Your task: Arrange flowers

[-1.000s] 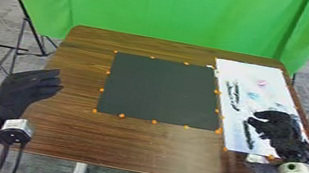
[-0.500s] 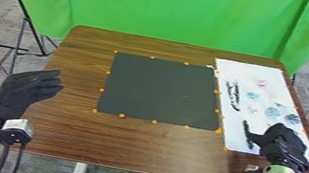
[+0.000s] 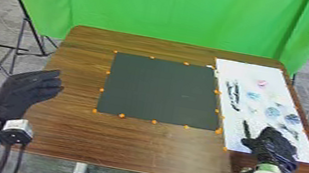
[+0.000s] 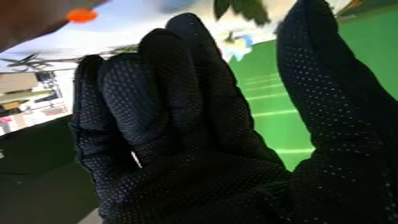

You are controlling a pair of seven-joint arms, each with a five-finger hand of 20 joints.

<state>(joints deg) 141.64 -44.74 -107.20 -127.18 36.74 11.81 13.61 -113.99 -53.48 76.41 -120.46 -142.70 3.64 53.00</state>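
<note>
Head view: here's the black-gloved right robot hand (image 3: 272, 144), over the near end of the long white sheet (image 3: 247, 75) on the brown wooden table (image 3: 148, 157). Up the sheet lie small flat blue-grey blooms (image 3: 272, 113), a pink one (image 3: 262, 84) and thin dark strips (image 3: 233, 95). Beside it, the square black mat (image 3: 161, 90), orange dots round its rim! The black-gloved left robot hand (image 3: 26, 91) hangs relaxed and open by the table's left edge.

Right wrist view: the right robot hand (image 4: 187, 185) is partly closed, fingers loosely curled, thumb apart; beyond, a dark green leafy piece (image 4: 244, 10) and a pale blue flower (image 4: 238, 46)!
</note>
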